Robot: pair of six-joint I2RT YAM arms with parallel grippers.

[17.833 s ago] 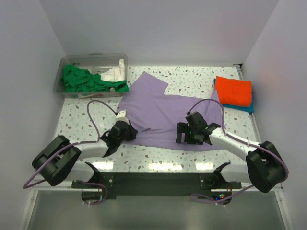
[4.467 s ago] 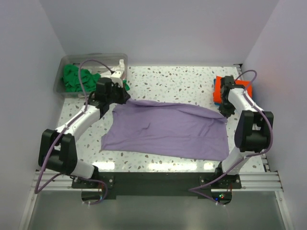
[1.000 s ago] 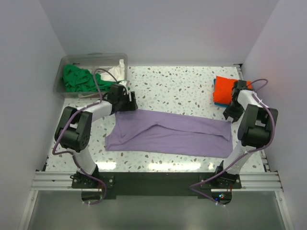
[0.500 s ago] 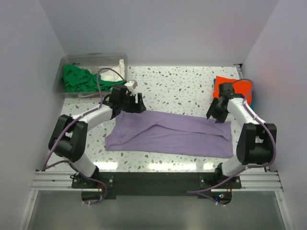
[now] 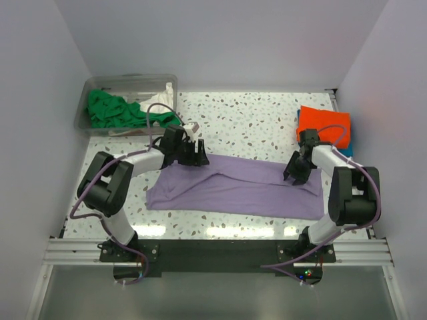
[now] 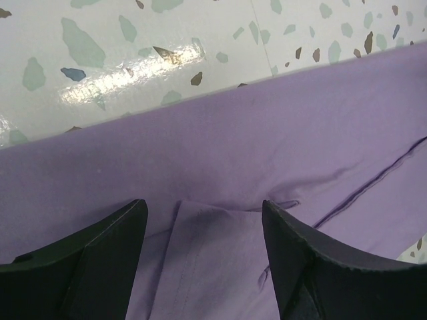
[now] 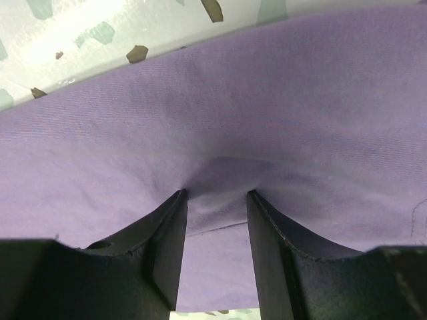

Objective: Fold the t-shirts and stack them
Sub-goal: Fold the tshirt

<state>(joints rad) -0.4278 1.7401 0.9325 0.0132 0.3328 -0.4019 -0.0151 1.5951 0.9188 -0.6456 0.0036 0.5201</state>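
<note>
The lavender t-shirt [image 5: 233, 190] lies folded into a long band across the near half of the table. My left gripper [image 5: 199, 157] hovers at its far left edge. In the left wrist view the gripper [image 6: 203, 207] is open, its fingers wide apart above a flat fold of the lavender cloth [image 6: 267, 133]. My right gripper [image 5: 292, 177] sits on the band's far right end. In the right wrist view the gripper [image 7: 215, 195] has its tips pressed into the purple cloth [image 7: 267, 100], which puckers between them while the jaws stay apart.
A clear tub [image 5: 127, 80] at the back left holds a green shirt [image 5: 110, 110] and a white one [image 5: 159, 103]. A folded orange shirt [image 5: 325, 125] lies on a blue one [image 5: 347, 148] at the right edge. Terrazzo table [image 5: 253, 123] shows behind the band.
My left gripper slid right along the shirt's far edge. My right gripper moved from beside the orange stack down-left onto the shirt's right end. The lavender shirt lies as before.
</note>
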